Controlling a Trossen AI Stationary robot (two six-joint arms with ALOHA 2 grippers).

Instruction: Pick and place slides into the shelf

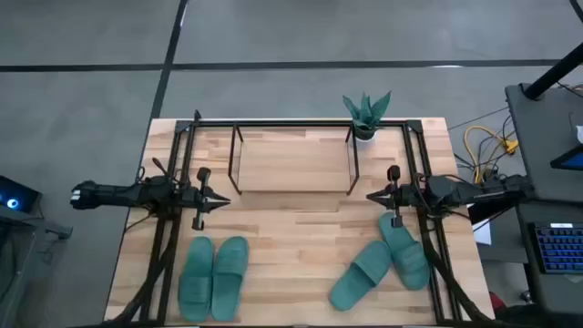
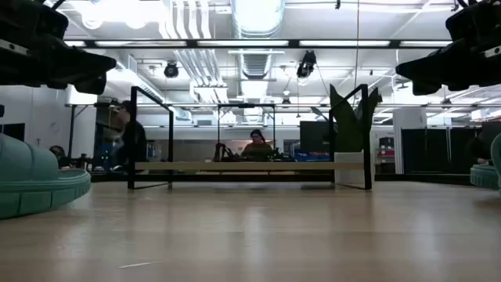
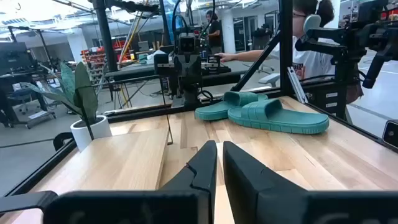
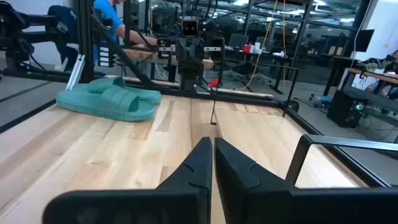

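The shelf (image 1: 293,157) stood at the back of the counter (image 1: 291,237), with a potted plant (image 1: 365,115) just beside its right end. Two slides (image 1: 214,277) lay side by side at front left; the other pair (image 1: 383,261) lay overlapping at front right. The left gripper (image 1: 219,200) and right gripper (image 1: 373,195) hovered empty, fingers pressed together, facing each other across bare counter.
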